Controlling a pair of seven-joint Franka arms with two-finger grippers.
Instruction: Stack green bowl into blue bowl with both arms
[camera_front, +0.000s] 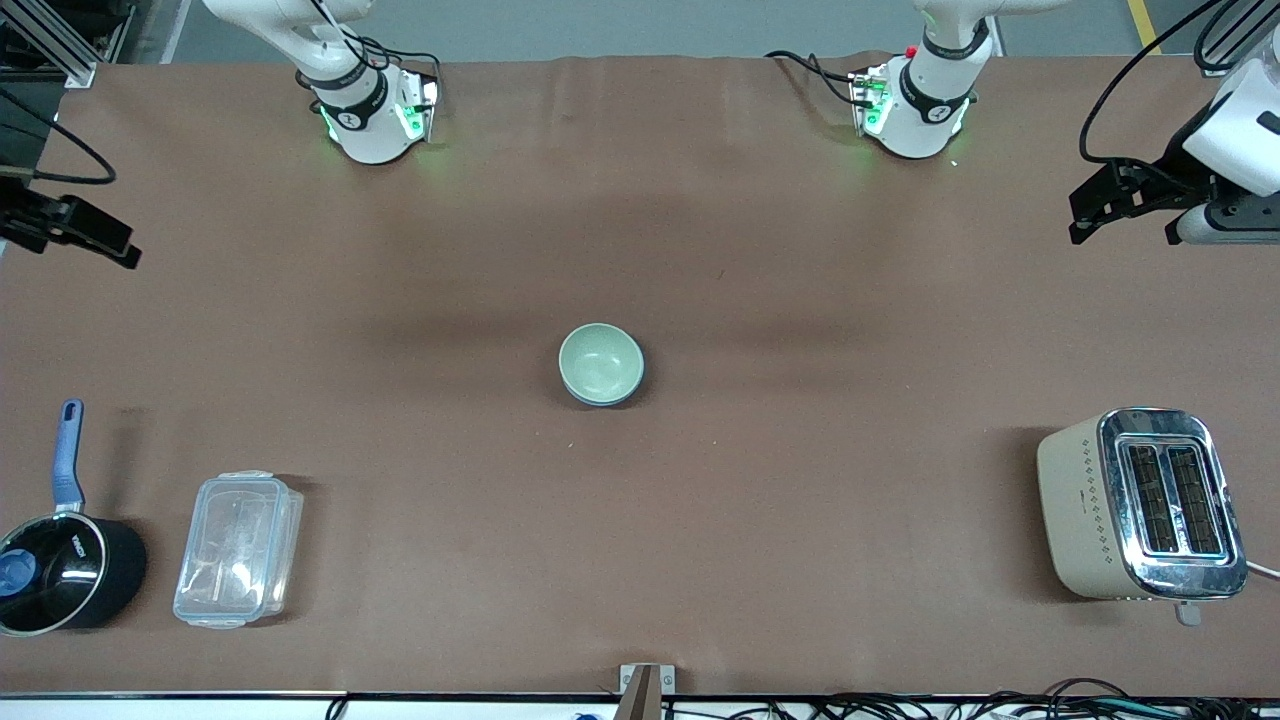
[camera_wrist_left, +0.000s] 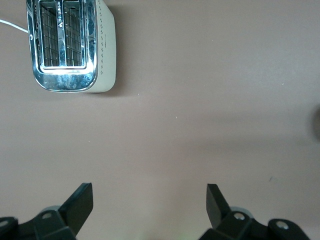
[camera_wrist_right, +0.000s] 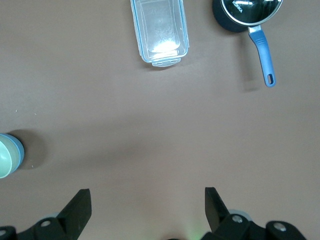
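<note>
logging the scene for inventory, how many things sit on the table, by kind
Bowls: 2, a pale mint-green bowl nested in a light blue bowl
Black saucepan with blue handle: 1
Clear plastic lidded container: 1
Beige and chrome two-slot toaster: 1
Total: 5

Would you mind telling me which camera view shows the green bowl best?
The front view: the green bowl shows whole at the table's middle, nested in the blue bowl, whose rim peeks out. The right wrist view catches only a cropped edge of both bowls; the left wrist view shows neither bowl clearly.
</note>
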